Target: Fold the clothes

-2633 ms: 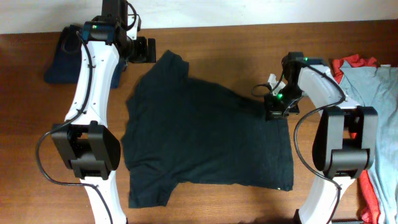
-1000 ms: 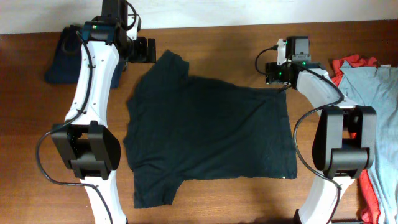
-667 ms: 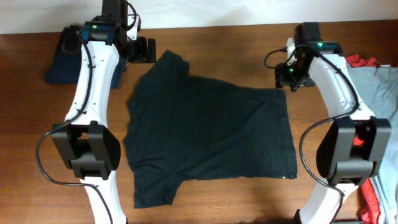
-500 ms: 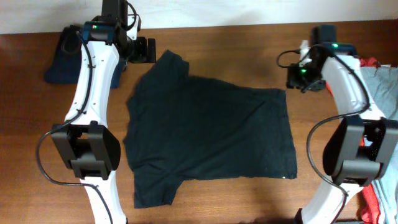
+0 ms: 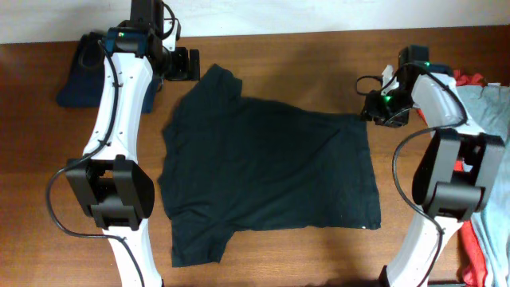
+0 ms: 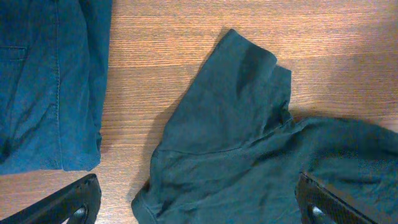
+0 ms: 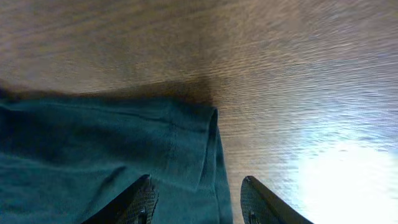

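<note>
The black T-shirt (image 5: pixel 267 179) lies spread flat in the middle of the table (image 5: pixel 279 56), between the two arms; we have one sleeve (image 5: pixel 215 84) reaching to the far left, the other sleeve (image 5: pixel 195 243) to the near left, and the hem running straight down the right side; a small white mark shows at the near hem corner. The top edge slants from the far sleeve down to the far hem corner (image 5: pixel 360 121), and that is the spot to watch; the right gripper (image 7: pixel 198 180) is over it, fingers parted, the folded edge of the cloth lying between them with bare wood just to its right; we see no pinch on the fabric.

Over at the far left, the left gripper (image 6: pixel 198 180) hangs above the far sleeve with its fingers spread wide, holding nothing; the sleeve's end lies flat on the wood. Just left of it, across a strip of bare table, sits the navy garment (image 5: pixel 80 76), well clear of the shirt's edge.

For room to move, we have open wood along the far side between the two grippers, and a narrower band along the near edge under the shirt. The left arm runs close down the shirt's left side; the right arm stands just beside the hem. Beyond it, at the table's right edge, the grey-blue garment (image 5: pixel 488 112) lies over the red garment (image 5: pixel 470 78); both sit apart from the shirt.
</note>
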You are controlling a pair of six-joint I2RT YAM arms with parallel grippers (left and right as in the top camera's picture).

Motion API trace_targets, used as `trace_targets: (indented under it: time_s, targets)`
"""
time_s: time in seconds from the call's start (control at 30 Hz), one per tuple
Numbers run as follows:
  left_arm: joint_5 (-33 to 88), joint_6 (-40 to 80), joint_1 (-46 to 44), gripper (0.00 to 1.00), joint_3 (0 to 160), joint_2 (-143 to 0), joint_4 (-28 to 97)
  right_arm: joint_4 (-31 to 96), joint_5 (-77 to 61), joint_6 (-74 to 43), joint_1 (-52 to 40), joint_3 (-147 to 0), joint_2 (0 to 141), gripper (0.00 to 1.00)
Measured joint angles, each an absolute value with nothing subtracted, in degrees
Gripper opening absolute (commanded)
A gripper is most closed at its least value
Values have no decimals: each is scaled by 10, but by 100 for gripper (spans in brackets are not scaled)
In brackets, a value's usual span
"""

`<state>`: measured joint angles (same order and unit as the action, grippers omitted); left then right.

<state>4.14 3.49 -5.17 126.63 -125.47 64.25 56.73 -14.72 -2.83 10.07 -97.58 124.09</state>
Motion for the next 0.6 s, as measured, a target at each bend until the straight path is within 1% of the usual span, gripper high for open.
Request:
trace_targets:
  time_s: [0.1, 0.23, 0.6]
  targets:
    - [41, 35, -52, 99, 1266, -1255, 642, 557, -161, -28, 101, -976, 1254, 49]
    - [41, 35, -52, 99, 1266, -1255, 642, 548, -169, -28, 101, -976, 1259, 46]
    - [41, 35, -52, 99, 1266, -1255, 642, 540, -172, -30, 101, -976, 1267, 46]
